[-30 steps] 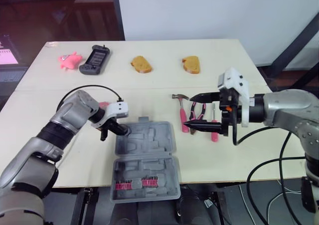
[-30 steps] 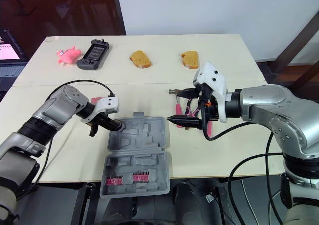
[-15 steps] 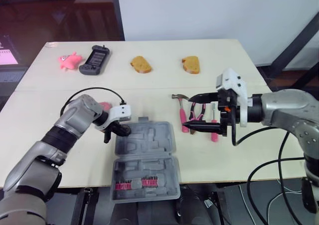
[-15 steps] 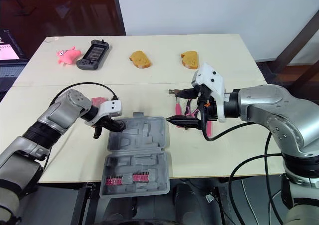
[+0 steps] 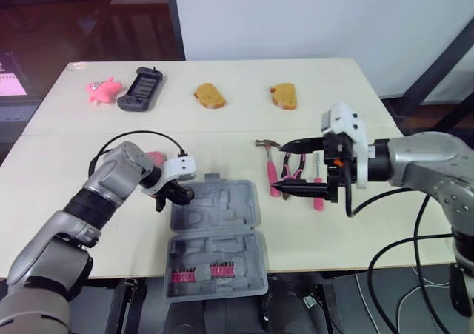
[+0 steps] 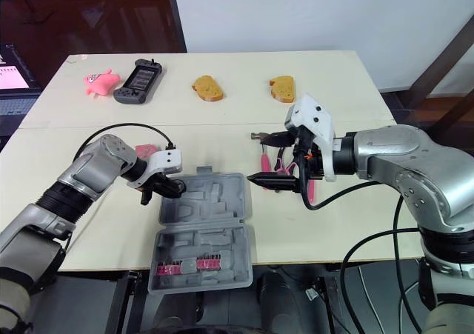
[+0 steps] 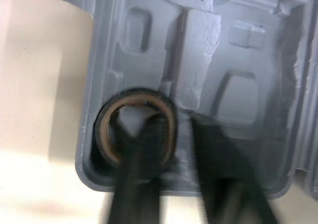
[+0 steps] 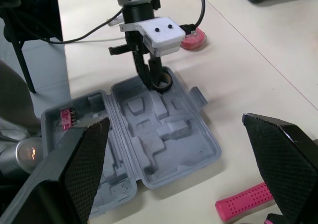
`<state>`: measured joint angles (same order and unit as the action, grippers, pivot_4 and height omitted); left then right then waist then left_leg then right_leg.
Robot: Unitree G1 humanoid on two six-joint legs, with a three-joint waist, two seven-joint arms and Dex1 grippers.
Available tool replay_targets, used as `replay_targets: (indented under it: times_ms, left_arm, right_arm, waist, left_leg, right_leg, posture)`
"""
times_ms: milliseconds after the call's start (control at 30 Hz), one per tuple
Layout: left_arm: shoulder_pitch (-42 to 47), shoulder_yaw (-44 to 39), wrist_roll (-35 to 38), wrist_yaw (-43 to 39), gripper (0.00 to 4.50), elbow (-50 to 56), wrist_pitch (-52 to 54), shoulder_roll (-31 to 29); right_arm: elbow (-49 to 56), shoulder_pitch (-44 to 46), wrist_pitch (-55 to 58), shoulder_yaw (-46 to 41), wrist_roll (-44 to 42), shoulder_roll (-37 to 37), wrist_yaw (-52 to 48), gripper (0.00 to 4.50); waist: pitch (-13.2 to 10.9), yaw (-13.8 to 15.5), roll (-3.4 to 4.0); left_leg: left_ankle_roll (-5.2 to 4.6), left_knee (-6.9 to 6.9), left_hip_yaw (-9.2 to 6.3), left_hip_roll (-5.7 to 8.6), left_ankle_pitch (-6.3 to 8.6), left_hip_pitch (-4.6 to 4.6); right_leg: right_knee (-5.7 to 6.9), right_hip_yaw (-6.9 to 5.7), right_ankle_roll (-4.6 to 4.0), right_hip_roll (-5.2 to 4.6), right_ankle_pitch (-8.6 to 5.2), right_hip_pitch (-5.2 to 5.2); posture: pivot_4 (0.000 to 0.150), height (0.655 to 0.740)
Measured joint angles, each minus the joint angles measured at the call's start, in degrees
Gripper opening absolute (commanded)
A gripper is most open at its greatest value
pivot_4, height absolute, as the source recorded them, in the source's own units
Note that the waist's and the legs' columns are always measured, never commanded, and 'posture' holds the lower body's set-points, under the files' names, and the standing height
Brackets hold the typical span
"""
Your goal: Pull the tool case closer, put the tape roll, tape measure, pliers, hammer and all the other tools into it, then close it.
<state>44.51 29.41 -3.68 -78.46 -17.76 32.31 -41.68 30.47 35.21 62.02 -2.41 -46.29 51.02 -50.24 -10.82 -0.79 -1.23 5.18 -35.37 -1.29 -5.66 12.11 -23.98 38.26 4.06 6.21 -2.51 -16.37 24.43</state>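
The grey tool case [image 5: 222,234] lies open near the table's front edge. The tape roll [image 7: 135,133] lies flat in the case's far-left corner recess. My left gripper [image 5: 181,193] is over it, open, with one finger [image 7: 144,159] in the roll's hole and the other just outside. The pink tape measure [image 5: 155,157] sits behind that gripper. Right of the case lie the pink-handled hammer [image 5: 269,172], the pliers [image 5: 290,172] and a pink screwdriver [image 5: 318,195]. My right gripper [image 5: 295,168] hovers wide open above them, holding nothing.
Pink bit holders [image 5: 198,275] sit in the case's near half. Along the far side of the table lie a pink toy [image 5: 104,89], a black handheld console [image 5: 141,89] and two pieces of bread [image 5: 209,95] [image 5: 284,95].
My left arm has shifted a little, with its gripper staying at the case's far-left corner over the tape roll. The right gripper has barely moved.
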Motion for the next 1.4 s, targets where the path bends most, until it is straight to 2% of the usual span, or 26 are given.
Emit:
replay_targets:
  times_ms: [200, 267, 367, 467, 567, 600, 767, 1200, 1400]
  left_arm:
    - [0.1, -3.3, 2.2, -0.7, 2.44, 4.5, 3.5, -1.0]
    - [0.0, -4.7, 3.8, -1.4, 2.44, 7.8, 5.4, -3.0]
    - [-1.2, -8.6, 6.5, -1.9, 2.44, 12.4, 7.9, -5.7]
    - [-4.6, -13.1, 10.7, -1.2, 2.44, 14.5, 8.6, -5.2]
    - [-8.4, -18.3, 14.7, 1.7, 1.61, 13.9, 8.7, -3.0]
    - [-9.3, -19.8, 15.5, 2.9, 1.16, 13.4, 8.0, -2.1]
    - [-15.4, -24.6, 17.4, 7.0, 1.16, 6.7, -1.2, 1.5]
    - [-16.2, -23.4, 15.4, 8.8, 1.16, -5.2, -18.2, 5.9]
    - [-16.9, -21.4, 12.2, 9.2, 1.16, -12.5, -30.3, 7.6]
  right_arm:
    - [-0.7, 0.0, 0.0, 0.8, 0.0, 0.1, -1.3, 4.50]
    - [-1.2, 0.1, 0.0, 1.4, 0.0, 0.3, -1.9, 4.50]
    - [-1.8, 0.3, -0.2, 1.9, 0.1, 0.6, -2.6, 4.50]
    - [-2.3, 1.2, -0.9, 2.4, 0.4, 0.7, -3.1, 4.50]
    - [-2.8, 1.7, -1.2, 3.2, 0.5, 0.7, -3.4, 4.50]
    - [-2.9, 2.0, -1.2, 3.6, 0.5, 0.6, -3.5, 4.50]
    - [-3.2, 2.3, -1.2, 4.1, 0.5, 0.6, -3.6, 4.50]
    - [-3.2, 2.4, -1.0, 4.1, 0.4, 0.6, -2.9, 4.50]
    - [-3.2, 2.5, -1.0, 4.1, 0.3, 0.6, -2.4, 4.50]
  waist:
    - [0.0, 0.0, 0.00]
    - [0.0, -0.2, -0.01]
    - [0.0, -0.1, 0.01]
    - [0.0, -0.1, 0.01]
    - [0.0, -0.1, 0.01]
    - [0.0, 0.0, 0.00]
    - [0.0, 0.0, 0.01]
    - [0.0, 0.1, 0.02]
    - [0.0, 0.1, 0.06]
  left_leg:
    - [0.00, 0.00, -0.01, 0.00, 0.00, -0.01]
    - [0.00, -0.01, -0.02, -0.01, 0.00, -0.01]
    - [0.00, -0.01, -0.02, 0.00, 0.00, 0.01]
    - [0.00, -0.02, -0.02, -0.01, 0.00, 0.00]
    - [0.00, -0.06, -0.04, -0.01, 0.00, 0.00]
    - [0.00, -0.08, -0.04, -0.01, 0.00, -0.01]
    - [-0.03, -0.16, -0.03, -0.01, 0.02, -0.02]
    - [-0.05, -0.29, -0.03, 0.00, 0.03, -0.09]
    - [-0.08, -0.30, -0.03, -0.01, 0.05, -0.07]
  right_leg:
    - [0.00, 0.00, 0.00, 0.00, 0.00, 0.00]
    - [0.01, 0.00, 0.00, 0.01, 0.00, 0.00]
    - [0.02, 0.00, 0.01, 0.01, 0.00, 0.00]
    - [0.02, -0.01, 0.01, 0.00, 0.00, 0.00]
    - [0.05, -0.02, 0.01, 0.00, 0.00, 0.00]
    - [0.05, -0.01, 0.01, 0.00, 0.00, 0.00]
    - [0.08, -0.02, 0.01, 0.00, 0.00, 0.00]
    - [0.09, -0.03, 0.03, -0.01, 0.01, -0.01]
    - [0.10, -0.03, 0.03, 0.00, 0.01, -0.02]
  posture:
    - [0.150, 0.7238]
    - [0.150, 0.7238]
    - [0.150, 0.7238]
    - [0.150, 0.7238]
    - [0.150, 0.7238]
    - [0.150, 0.7238]
    - [0.150, 0.7238]
    - [0.150, 0.7238]
    - [0.150, 0.7238]
